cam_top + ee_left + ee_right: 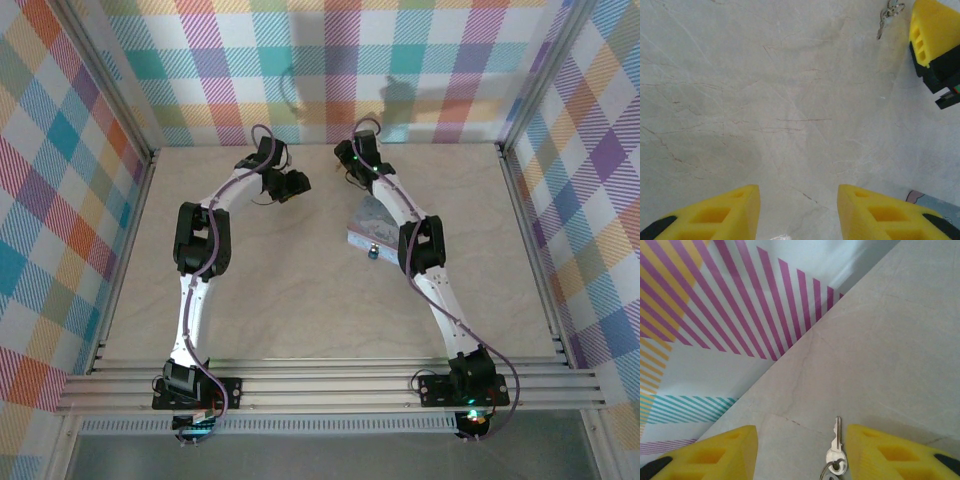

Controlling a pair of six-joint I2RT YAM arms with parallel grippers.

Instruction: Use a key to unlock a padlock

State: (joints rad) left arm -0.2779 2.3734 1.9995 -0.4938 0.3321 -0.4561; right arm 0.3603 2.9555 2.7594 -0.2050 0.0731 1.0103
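Between your right tool's (801, 440) parted yellow fingers (715, 455) a small silver key (836, 450) lies on the beige marbled counter (900, 340); your left tool (799, 205) is parted, empty.

1. My right wrist camera sits low and very near the key (836, 447), just behind it, facing past it along the table (900, 340) to the plaid wall (715, 315).
2. My left wrist camera looks down from close above the table, with the key (883, 22) at its upper right edge.
3. My top camera looks down from above and behind the arm bases, far from the key.
4. Both wrist views share the key and the tabletop around it.
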